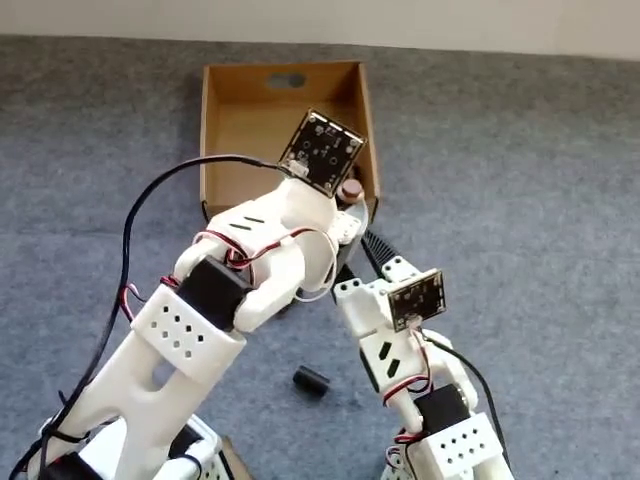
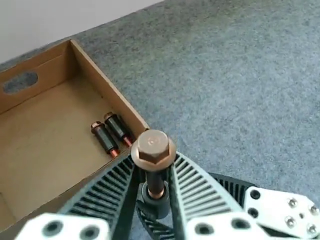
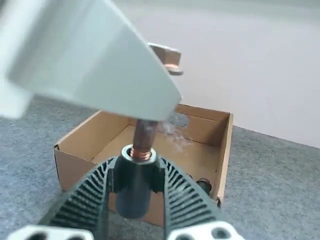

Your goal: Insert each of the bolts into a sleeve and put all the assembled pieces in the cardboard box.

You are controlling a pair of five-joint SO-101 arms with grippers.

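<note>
A copper bolt [image 2: 152,150] with a hex head stands upright, and my left gripper [image 2: 152,172] is shut on its shank just outside the cardboard box [image 2: 100,85]. Its lower end enters the top of a dark sleeve [image 3: 134,185], which my right gripper [image 3: 134,172] is shut on from below. In the high view the bolt head [image 1: 350,190] shows at the box's [image 1: 205,130] near right corner, with the left gripper [image 1: 345,208] over the right gripper [image 1: 362,250]. Two assembled pieces [image 2: 107,134] lie inside the box against its wall.
One loose dark sleeve [image 1: 311,381] lies on the grey carpet between the two arm bases. The left arm's white housing [image 3: 90,55] hangs close above the right gripper. Open carpet spreads to the right of the box.
</note>
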